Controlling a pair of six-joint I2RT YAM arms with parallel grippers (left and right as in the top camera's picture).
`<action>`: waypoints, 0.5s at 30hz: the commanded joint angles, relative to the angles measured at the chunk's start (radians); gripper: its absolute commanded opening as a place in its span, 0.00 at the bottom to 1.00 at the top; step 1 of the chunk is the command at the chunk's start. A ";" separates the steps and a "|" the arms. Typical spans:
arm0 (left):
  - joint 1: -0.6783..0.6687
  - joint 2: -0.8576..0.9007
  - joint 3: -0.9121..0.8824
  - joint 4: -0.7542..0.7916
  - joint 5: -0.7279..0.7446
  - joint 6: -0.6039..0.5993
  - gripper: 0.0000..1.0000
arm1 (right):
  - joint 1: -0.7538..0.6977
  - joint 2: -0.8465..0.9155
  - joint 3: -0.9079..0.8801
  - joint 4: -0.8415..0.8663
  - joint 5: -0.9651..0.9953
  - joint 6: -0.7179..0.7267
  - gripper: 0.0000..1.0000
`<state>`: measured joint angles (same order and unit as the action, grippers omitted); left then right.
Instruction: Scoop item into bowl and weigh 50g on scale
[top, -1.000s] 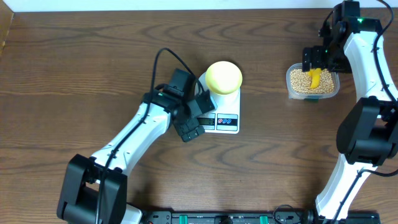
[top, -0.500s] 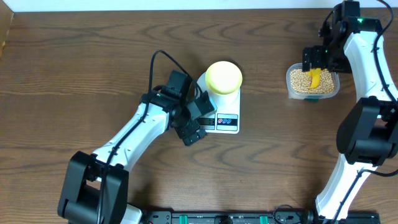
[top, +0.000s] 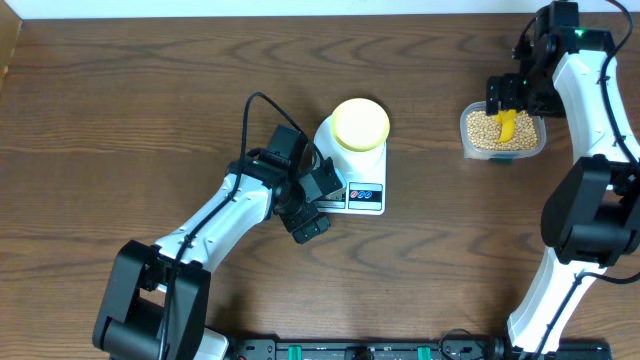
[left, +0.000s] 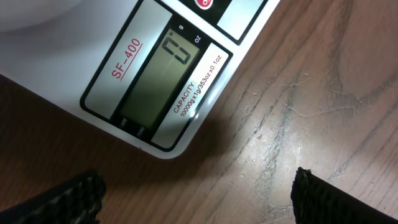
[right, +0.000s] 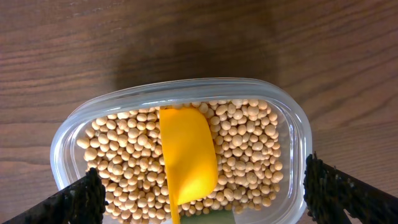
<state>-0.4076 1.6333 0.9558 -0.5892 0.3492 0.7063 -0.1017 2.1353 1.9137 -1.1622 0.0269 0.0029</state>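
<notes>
While my right claw (right: 202, 186) hangs open over the beans (right: 249, 149), my left claw (left: 196, 190) gapes at the scale's (left: 155, 81) seven o'clock, both empty.

The dark, wood-grained counter (top: 150, 110) carries two things directly. A white scale (top: 366, 198) lies flat just ahead of the left gripper (top: 321, 204), its display corner reaching toward the gap between the spread fingers. A clear plastic tub (top: 466, 135) rests straight beneath the right gripper (top: 507, 108), well apart from the scale.
</notes>
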 joint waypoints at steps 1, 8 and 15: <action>-0.001 0.013 -0.004 0.018 -0.010 -0.005 0.98 | -0.002 0.005 -0.006 -0.001 0.005 0.003 0.99; -0.001 0.013 -0.004 0.034 -0.058 -0.005 0.98 | -0.002 0.005 -0.006 0.000 0.005 0.003 0.99; -0.001 0.013 -0.004 0.034 -0.082 -0.005 0.98 | -0.002 0.005 -0.006 -0.001 0.005 0.003 0.99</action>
<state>-0.4076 1.6333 0.9558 -0.5556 0.2848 0.7063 -0.1017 2.1353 1.9137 -1.1622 0.0269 0.0029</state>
